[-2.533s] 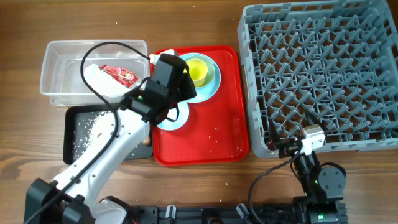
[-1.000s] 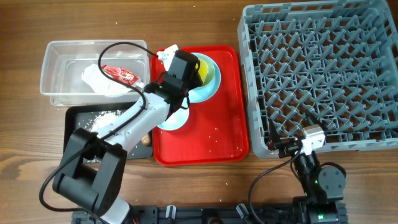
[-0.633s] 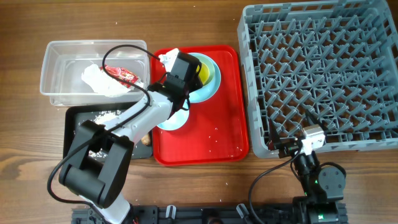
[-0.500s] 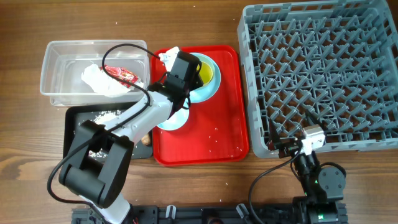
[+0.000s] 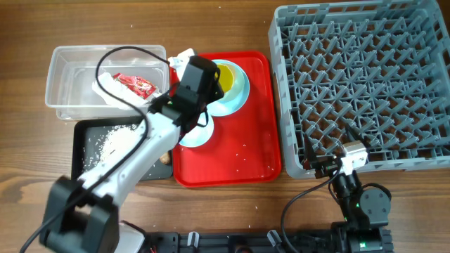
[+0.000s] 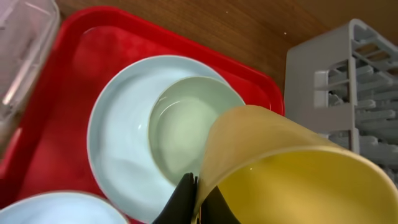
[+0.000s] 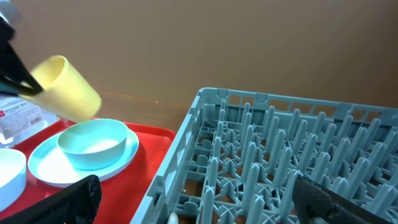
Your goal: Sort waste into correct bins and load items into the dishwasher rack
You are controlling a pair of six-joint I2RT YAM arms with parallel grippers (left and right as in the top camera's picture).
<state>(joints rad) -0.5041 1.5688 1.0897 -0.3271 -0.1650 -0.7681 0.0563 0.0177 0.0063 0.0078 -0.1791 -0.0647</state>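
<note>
My left gripper (image 5: pixel 208 79) is shut on the rim of the small yellow cup (image 5: pixel 226 75) and holds it tilted above the pale green bowl (image 6: pixel 185 126). That bowl sits on the light blue plate (image 6: pixel 121 146) on the red tray (image 5: pixel 239 154). The left wrist view shows the fingertips (image 6: pixel 186 190) pinching the cup (image 6: pixel 292 171). The small light blue bowl (image 5: pixel 195 135) sits beside the plate. My right gripper (image 7: pixel 202 208) is open and empty at the front edge of the grey dishwasher rack (image 5: pixel 362 84). It sees the raised cup (image 7: pixel 65 87).
The clear tub (image 5: pixel 67 63) holds the white napkin (image 5: pixel 112 91) and the red wrapper (image 5: pixel 135 84). The black tray (image 5: pixel 81 165) holds white crumbs (image 5: pixel 105 144). A brown stick (image 5: pixel 165 159) lies at its right edge.
The left gripper has lifted the yellow cup out of the green bowl and tilted it. The right arm has not moved.
</note>
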